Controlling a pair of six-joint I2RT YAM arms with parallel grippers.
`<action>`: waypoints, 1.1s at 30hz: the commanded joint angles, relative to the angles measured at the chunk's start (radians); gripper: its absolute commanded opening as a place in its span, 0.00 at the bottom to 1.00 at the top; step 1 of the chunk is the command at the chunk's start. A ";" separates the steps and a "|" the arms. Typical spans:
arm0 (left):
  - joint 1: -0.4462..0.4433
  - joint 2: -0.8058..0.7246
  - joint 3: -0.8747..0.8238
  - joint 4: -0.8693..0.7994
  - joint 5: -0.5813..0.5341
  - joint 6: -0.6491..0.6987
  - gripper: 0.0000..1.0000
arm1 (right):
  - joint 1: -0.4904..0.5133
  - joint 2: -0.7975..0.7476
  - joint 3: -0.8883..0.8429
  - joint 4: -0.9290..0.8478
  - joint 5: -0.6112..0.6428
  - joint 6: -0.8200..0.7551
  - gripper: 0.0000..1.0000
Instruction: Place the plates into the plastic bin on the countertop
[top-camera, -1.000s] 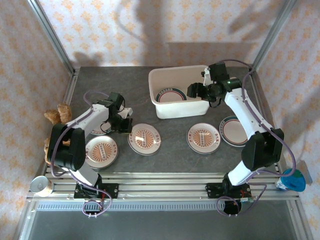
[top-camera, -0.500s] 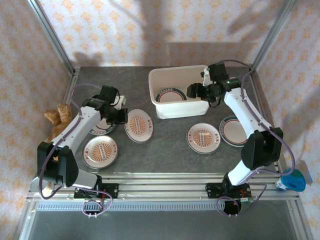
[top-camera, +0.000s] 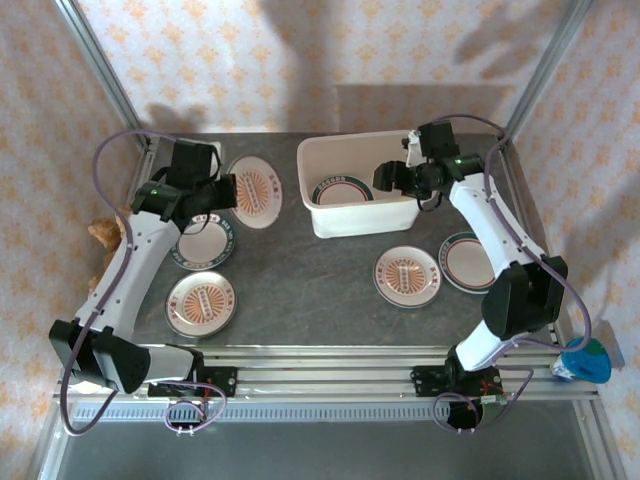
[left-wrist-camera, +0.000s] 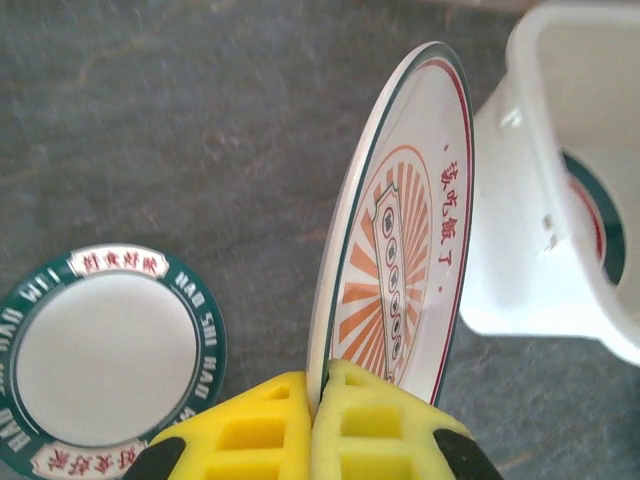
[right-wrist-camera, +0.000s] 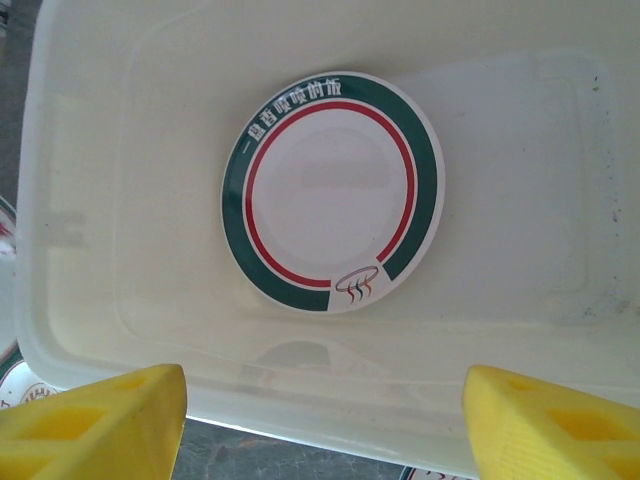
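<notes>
Gripping an orange-centred plate (left-wrist-camera: 400, 260), left hand (left-wrist-camera: 318, 385) near plastic bin (left-wrist-camera: 520, 280)

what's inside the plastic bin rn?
One green-rimmed plate lies flat on the floor of the plastic bin; the rest of the visible floor is bare. Anything under the plate is hidden.

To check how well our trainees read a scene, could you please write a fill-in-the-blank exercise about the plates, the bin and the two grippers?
1. The left gripper is shut on the rim of the sunburst plate, while the right gripper, jaws apart, holds ____.
2. The plastic bin contains exactly ____ teal-rimmed plate.
3. In the top view, the sunburst plate is held on edge to the ____ of the plastic bin.

Missing words: nothing; one; left.
</notes>
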 joint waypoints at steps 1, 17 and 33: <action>0.006 -0.023 0.085 0.060 -0.019 -0.010 0.00 | 0.004 0.004 0.050 -0.009 -0.025 -0.012 0.73; -0.024 0.099 0.202 0.310 0.417 -0.220 0.00 | 0.004 -0.093 0.029 0.264 -0.271 0.005 0.73; -0.049 0.138 0.168 0.468 0.565 -0.360 0.00 | -0.010 -0.117 -0.092 0.548 -0.459 0.130 0.66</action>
